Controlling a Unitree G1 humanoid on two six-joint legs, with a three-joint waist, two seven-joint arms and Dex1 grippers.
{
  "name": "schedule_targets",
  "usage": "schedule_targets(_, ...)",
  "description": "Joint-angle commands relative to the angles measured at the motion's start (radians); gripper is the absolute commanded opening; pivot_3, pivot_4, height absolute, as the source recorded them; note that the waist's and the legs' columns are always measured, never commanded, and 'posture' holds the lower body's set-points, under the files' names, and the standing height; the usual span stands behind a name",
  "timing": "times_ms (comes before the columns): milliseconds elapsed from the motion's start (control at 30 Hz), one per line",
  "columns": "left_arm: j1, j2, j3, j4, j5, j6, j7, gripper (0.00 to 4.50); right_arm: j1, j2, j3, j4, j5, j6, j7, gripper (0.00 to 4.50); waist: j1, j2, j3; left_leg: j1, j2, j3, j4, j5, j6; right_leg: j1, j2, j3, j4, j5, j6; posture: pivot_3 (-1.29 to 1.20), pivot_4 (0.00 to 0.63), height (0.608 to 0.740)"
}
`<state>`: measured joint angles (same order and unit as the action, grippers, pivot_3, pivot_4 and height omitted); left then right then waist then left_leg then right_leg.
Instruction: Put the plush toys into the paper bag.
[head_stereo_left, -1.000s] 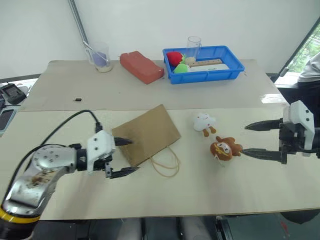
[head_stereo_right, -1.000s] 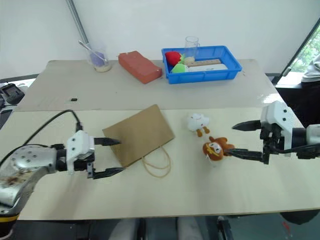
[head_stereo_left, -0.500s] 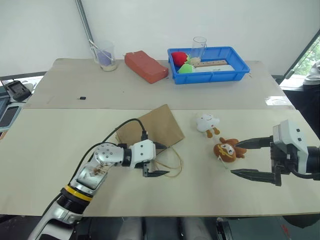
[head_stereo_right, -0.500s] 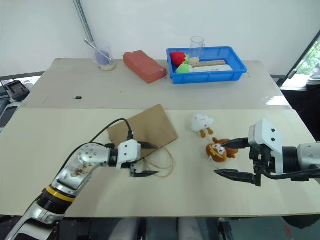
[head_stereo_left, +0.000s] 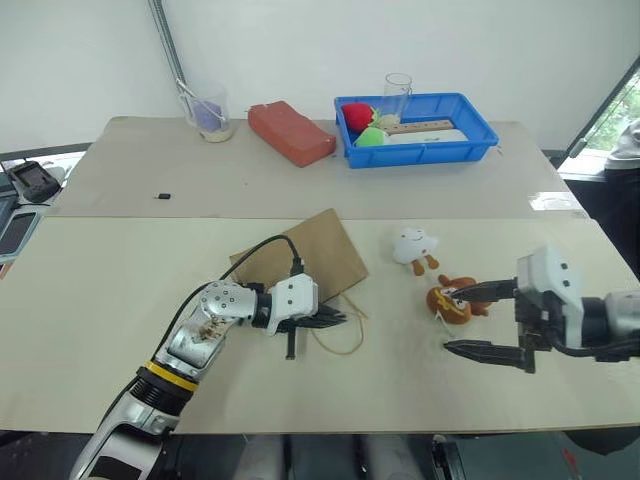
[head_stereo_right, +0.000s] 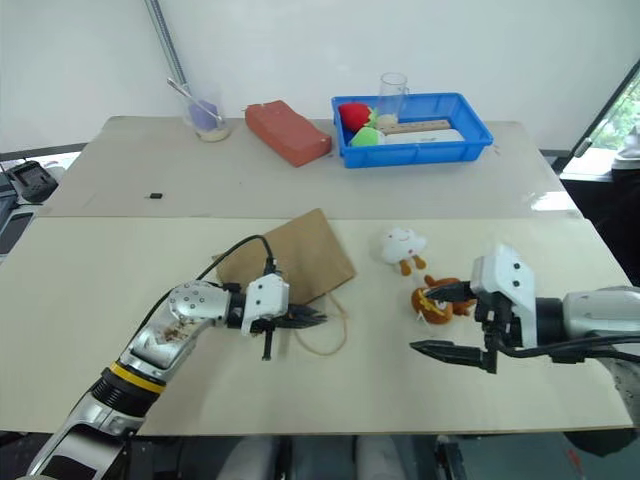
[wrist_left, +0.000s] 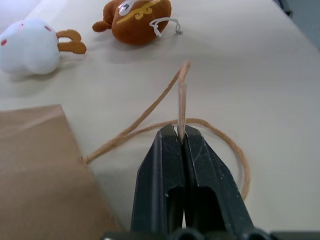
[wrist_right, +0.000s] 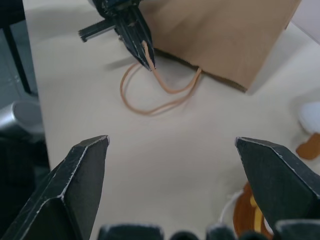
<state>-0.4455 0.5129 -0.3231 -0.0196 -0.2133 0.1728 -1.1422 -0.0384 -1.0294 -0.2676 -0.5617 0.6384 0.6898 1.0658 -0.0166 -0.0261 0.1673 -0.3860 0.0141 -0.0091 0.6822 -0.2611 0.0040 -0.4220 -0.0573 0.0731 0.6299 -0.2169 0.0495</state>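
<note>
The brown paper bag (head_stereo_left: 300, 262) lies flat on the near table, its twine handles (head_stereo_left: 340, 340) looping toward me. My left gripper (head_stereo_left: 335, 320) is shut on one handle loop, pinched between its fingertips (wrist_left: 172, 137) and lifted slightly. The white plush toy (head_stereo_left: 412, 244) and the brown-orange plush toy (head_stereo_left: 450, 300) lie to the right of the bag. My right gripper (head_stereo_left: 452, 321) stands open just right of the brown toy, its upper finger over the toy's edge and nothing between its fingers. The right wrist view shows the bag (wrist_right: 220, 35) and the left gripper (wrist_right: 147, 57) holding the twine.
On the far table stand a blue tray (head_stereo_left: 480, 145) with red and green soft items and a glass (head_stereo_left: 398, 95), a reddish-brown block (head_stereo_left: 290, 132) and a clear cup (head_stereo_left: 207, 110). A small black item (head_stereo_left: 161, 196) lies left of centre. A person's sleeve (head_stereo_left: 625, 140) shows at the right edge.
My left gripper moved right along the bag's edge to the handles and shut on a twine loop. My right gripper came left and down, close beside the brown toy, staying open.
</note>
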Motion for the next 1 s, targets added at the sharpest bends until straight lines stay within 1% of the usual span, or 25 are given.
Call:
schedule_targets(33,-0.076,0.015,0.080,-0.028,-0.094,0.112,-0.023,0.06,-0.057,0.053,0.119,-0.026,-0.087,-0.045,-0.089,4.50,0.001,0.000,0.000,0.000,0.000,-0.001,0.001,0.000,0.000,0.000,0.000,0.000,0.000,0.000,0.000,0.00,0.150,0.740)
schedule_targets(100,-0.119,0.013,0.119,-0.029,-0.158,0.207,-0.024,0.06,-0.106,0.116,0.202,-0.014,-0.131,-0.055,-0.145,4.50,0.000,0.000,0.000,0.000,0.000,-0.001,0.001,0.000,0.000,0.000,0.000,-0.001,0.000,0.000,0.000,0.00,0.150,0.740)
schedule_targets(133,-0.139,0.007,0.139,-0.028,-0.189,0.253,-0.018,0.00,-0.130,0.150,0.236,-0.003,-0.150,-0.060,-0.170,3.96,0.000,0.000,0.000,-0.001,0.000,-0.001,0.001,0.000,0.000,-0.001,0.000,-0.001,0.000,0.000,0.000,0.00,0.150,0.740)
schedule_targets(167,-0.160,0.001,0.161,-0.024,-0.222,0.301,-0.010,0.00,-0.154,0.187,0.272,0.013,-0.166,-0.060,-0.192,3.70,-0.002,0.000,0.000,-0.001,0.000,-0.001,0.001,0.000,0.000,-0.001,0.000,-0.001,0.000,0.000,0.000,0.00,0.150,0.740)
schedule_targets(233,-0.197,-0.016,0.207,-0.016,-0.286,0.396,0.016,0.00,-0.195,0.264,0.333,0.054,-0.204,-0.076,-0.233,2.99,-0.001,0.000,0.000,-0.002,0.000,-0.002,0.001,0.000,0.000,-0.001,0.000,-0.001,0.000,0.000,0.000,0.00,0.150,0.740)
schedule_targets(300,-0.223,-0.025,0.237,-0.007,-0.324,0.458,0.034,0.00,-0.234,0.345,0.383,0.107,-0.241,-0.099,-0.274,2.36,-0.002,0.000,0.000,-0.002,0.000,-0.003,0.001,0.000,0.000,-0.001,0.000,-0.002,0.001,0.000,0.000,0.00,0.150,0.740)
schedule_targets(433,-0.248,-0.037,0.267,0.005,-0.363,0.531,0.064,0.00,-0.292,0.474,0.446,0.230,-0.314,-0.171,-0.329,0.90,-0.002,0.000,0.000,-0.002,-0.001,-0.004,0.001,0.000,0.000,-0.002,0.000,-0.002,0.001,0.000,0.000,0.00,0.150,0.740)
schedule_targets(500,-0.252,-0.038,0.271,0.005,-0.371,0.550,0.074,0.00,-0.321,0.526,0.464,0.290,-0.346,-0.210,-0.352,0.26,-0.002,0.000,0.000,-0.002,-0.001,-0.004,0.001,0.000,0.000,-0.002,0.000,-0.003,0.001,0.000,0.000,0.00,0.150,0.740)
schedule_targets(533,-0.254,-0.040,0.274,0.006,-0.372,0.558,0.082,0.00,-0.336,0.555,0.465,0.316,-0.352,-0.224,-0.364,0.04,-0.002,0.000,0.000,-0.002,-0.001,-0.004,0.001,0.000,0.000,-0.002,0.000,-0.003,0.001,0.000,0.000,0.00,0.150,0.740)
schedule_targets(633,-0.261,-0.053,0.286,0.007,-0.378,0.576,0.108,0.00,-0.366,0.623,0.463,0.369,-0.366,-0.251,-0.390,0.04,-0.002,0.000,0.000,-0.002,-0.001,-0.005,0.001,0.000,0.000,-0.002,0.000,-0.003,0.001,0.000,0.000,0.00,0.150,0.740)
schedule_targets(767,-0.275,-0.080,0.311,-0.002,-0.412,0.619,0.144,0.00,-0.383,0.678,0.481,0.444,-0.408,-0.308,-0.407,0.04,-0.002,0.000,0.000,-0.002,-0.001,-0.005,0.001,0.000,0.000,-0.002,0.000,-0.003,0.002,0.000,-0.001,0.00,0.150,0.740)
schedule_targets(1000,-0.274,-0.087,0.331,-0.026,-0.450,0.671,0.187,0.00,-0.439,0.792,0.519,0.620,-0.495,-0.424,-0.458,0.04,-0.012,0.000,0.000,-0.002,-0.001,-0.006,0.001,0.000,-0.001,-0.002,0.000,-0.003,0.002,0.001,-0.001,0.00,0.150,0.740)
